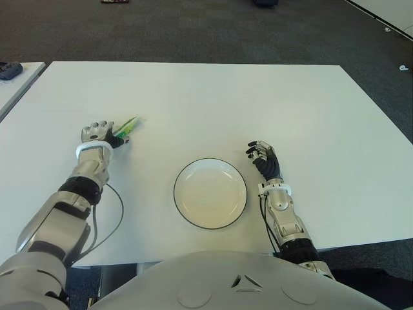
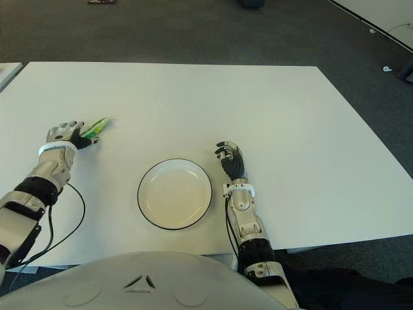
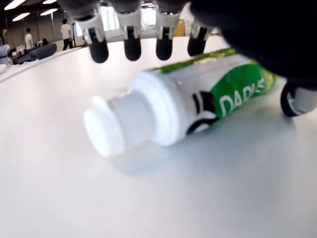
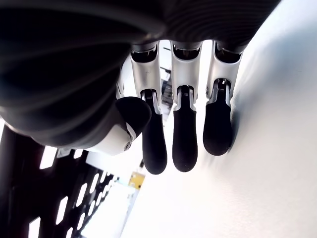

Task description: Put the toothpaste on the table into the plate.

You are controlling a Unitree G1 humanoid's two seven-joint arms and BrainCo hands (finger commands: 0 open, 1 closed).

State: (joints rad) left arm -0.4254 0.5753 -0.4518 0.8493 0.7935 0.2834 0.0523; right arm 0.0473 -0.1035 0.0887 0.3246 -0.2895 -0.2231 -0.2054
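Observation:
The toothpaste [image 1: 131, 124] is a green and white tube with a white cap, lying flat on the white table [image 1: 226, 103] at the left. My left hand [image 1: 100, 134] is right over its near end. In the left wrist view the fingertips [image 3: 131, 49] hang spread above the tube [image 3: 198, 106] and do not close on it, while the thumb shows beside it. The white plate [image 1: 175, 194] with a dark rim sits near the table's front edge, at the middle. My right hand [image 1: 263, 155] shows just right of the plate, its fingers [image 4: 183, 144] relaxed and holding nothing.
A black cable [image 1: 118, 210] loops on the table beside my left forearm. A second table [image 1: 19, 81] with a dark object [image 1: 9, 70] stands at the far left. Dark carpet lies beyond the table's far edge.

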